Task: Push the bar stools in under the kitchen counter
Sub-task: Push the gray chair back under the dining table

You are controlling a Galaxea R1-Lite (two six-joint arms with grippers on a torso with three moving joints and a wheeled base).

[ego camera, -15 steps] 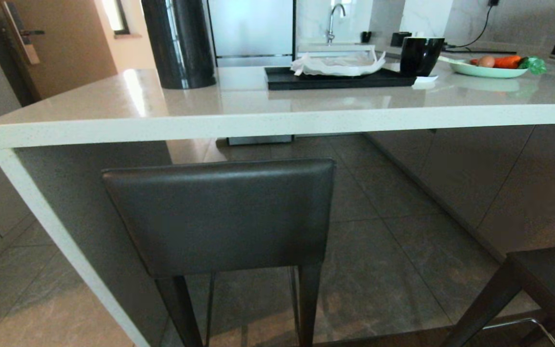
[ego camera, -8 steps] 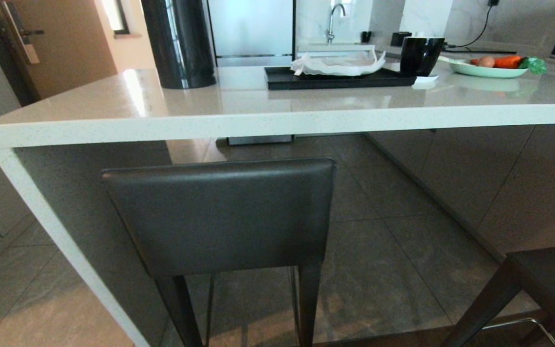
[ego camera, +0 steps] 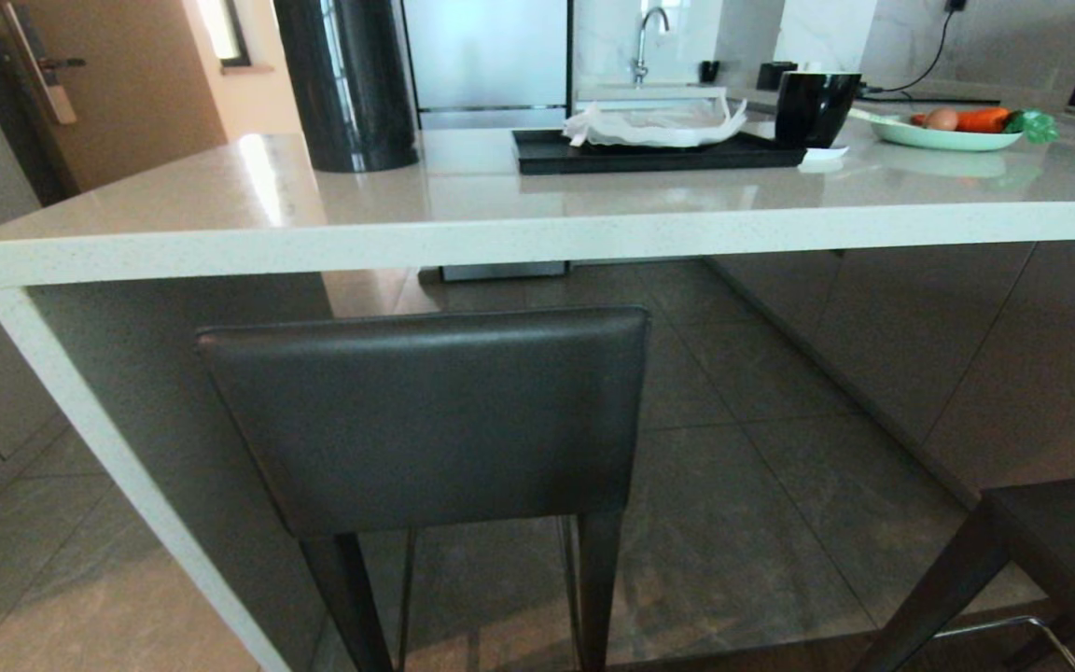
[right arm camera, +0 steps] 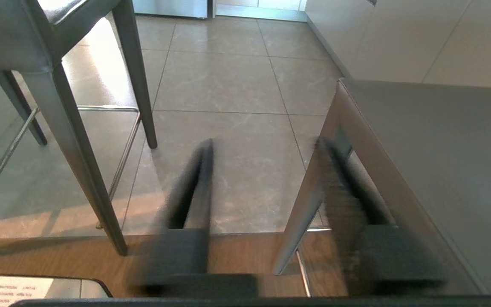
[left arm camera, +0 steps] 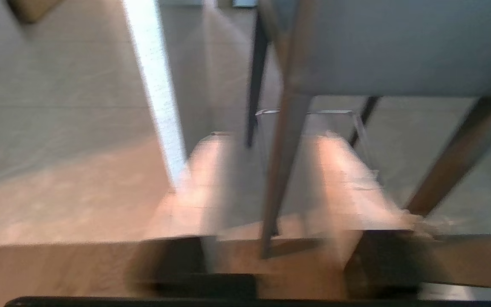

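One bar stool stands at the kitchen counter, its dark grey backrest just below the thick off-white edge. The second stool's seat shows at the lower right, out from the counter. Neither gripper appears in the head view. In the left wrist view my left gripper hangs low behind the first stool's legs, fingers apart around nothing. In the right wrist view my right gripper is open over the floor, between the first stool's legs and the second stool's seat.
On the counter stand a black cylinder, a black tray with white paper, a black mug and a plate of vegetables. The slab end panel closes the left side. Tiled floor lies under the counter.
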